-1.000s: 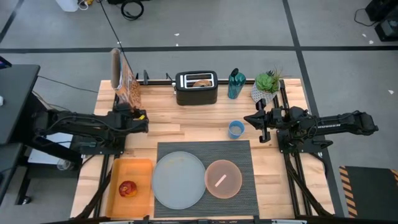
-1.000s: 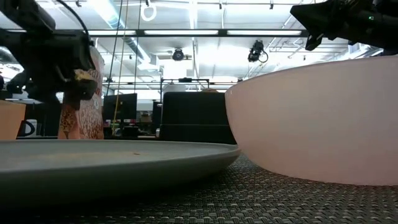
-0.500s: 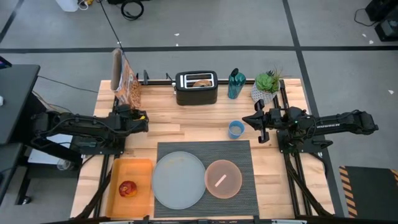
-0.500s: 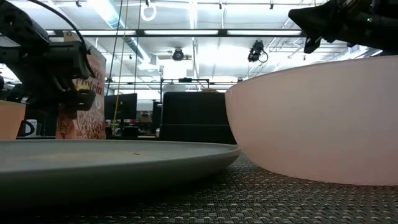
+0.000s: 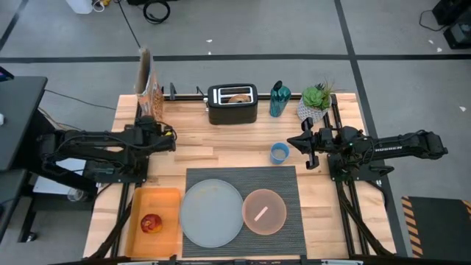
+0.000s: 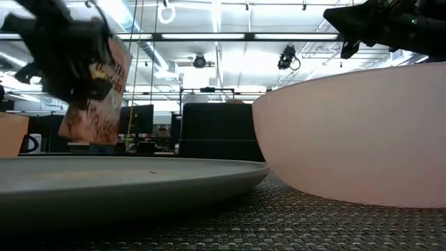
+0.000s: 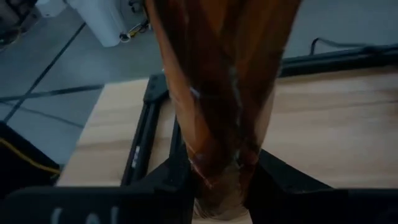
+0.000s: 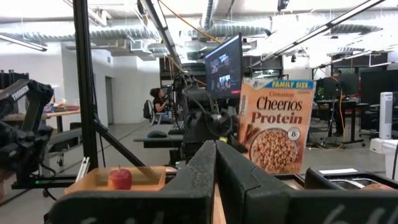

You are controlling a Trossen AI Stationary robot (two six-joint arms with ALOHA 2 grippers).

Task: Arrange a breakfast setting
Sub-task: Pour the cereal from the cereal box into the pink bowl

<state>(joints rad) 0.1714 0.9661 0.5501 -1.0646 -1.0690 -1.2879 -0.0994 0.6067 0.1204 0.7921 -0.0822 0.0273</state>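
The left gripper (image 5: 156,126) is clamped on the cereal box (image 5: 146,82), which it holds tilted and clear of the table (image 5: 235,140), beside the toaster (image 5: 232,104). Nearer the front from it lie the tray (image 5: 165,221) with the apple (image 5: 151,224), then the plate (image 5: 212,213) and bowl (image 5: 263,211) on the placemat (image 5: 287,180). The right gripper (image 5: 307,143), fingers pressed together and empty, hangs just beside the blue cup (image 5: 279,152).

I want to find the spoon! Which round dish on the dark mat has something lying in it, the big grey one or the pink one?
The smaller translucent pink bowl on the dark grey ribbed placemat: a pale utensil lies inside. The large pale grey plate beside it holds nothing.
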